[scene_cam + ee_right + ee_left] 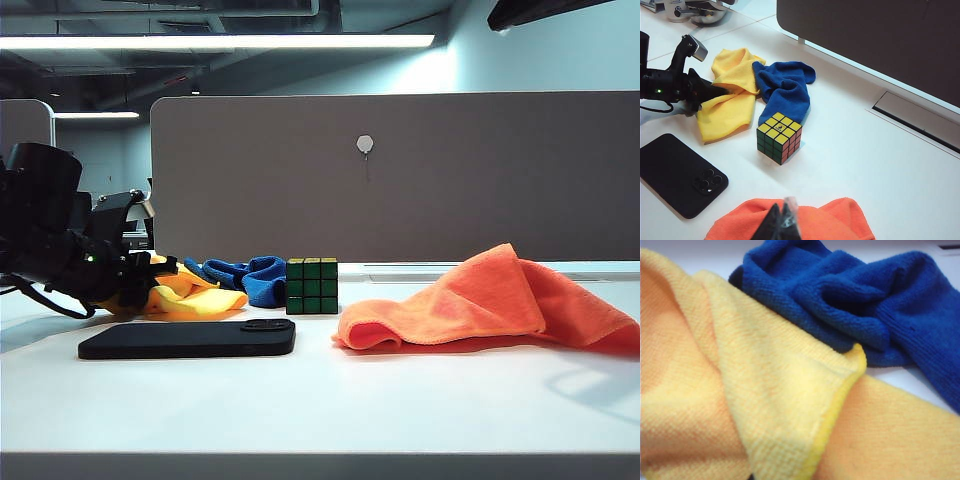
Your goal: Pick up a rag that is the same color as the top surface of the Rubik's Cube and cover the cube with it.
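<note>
The left pincer (715,91) is clenched on the yellow rag (732,102) beside the cube (779,136), while the right pincer (782,222), apparently clenched, hangs over the orange cloth (815,222) on the bench (865,165).

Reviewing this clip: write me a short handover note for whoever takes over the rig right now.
Left gripper: shut on the yellow rag, low at the table.
Right gripper: tips together, nothing in them, raised above the orange cloth.
Cube: yellow face up, uncovered, beside the blue cloth; black phone lies in front.
Done: matching rag gripped.
Left: lift it, carry it over, drape it over the cube.
</note>
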Motion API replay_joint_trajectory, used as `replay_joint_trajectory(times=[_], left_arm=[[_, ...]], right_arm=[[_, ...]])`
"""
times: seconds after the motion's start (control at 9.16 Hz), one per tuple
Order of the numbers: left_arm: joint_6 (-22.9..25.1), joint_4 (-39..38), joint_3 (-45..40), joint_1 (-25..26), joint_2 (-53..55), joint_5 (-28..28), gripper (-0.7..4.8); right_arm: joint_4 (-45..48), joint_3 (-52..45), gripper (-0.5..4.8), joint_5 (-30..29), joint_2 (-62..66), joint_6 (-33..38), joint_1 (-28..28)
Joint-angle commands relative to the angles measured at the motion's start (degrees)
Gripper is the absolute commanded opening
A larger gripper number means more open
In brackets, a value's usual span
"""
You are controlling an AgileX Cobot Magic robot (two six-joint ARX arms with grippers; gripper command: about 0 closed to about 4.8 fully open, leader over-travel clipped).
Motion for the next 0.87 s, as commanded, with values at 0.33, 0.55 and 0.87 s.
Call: replay_joint_trajectory(times=[0.33,0.55,0.87], left_arm=[[-11.17,13.94,0.04,-2.80,-6.10,12.79,-0.06],[-11.15,10.67,0.04,-8.11,-14.27,14.86,-0.06],[-10.71,9.90,0.07,-13.35,-14.91,13.75,-0.06]], right_arm=[[0.61,0.31,-0.01,-0.09,0.04,-0.09,0.00],[0.68,0.31,-0.01,-0.09,0.52,-0.09,0.00],[0.76,0.31,-0.01,-0.11,0.52,-0.09,0.00]])
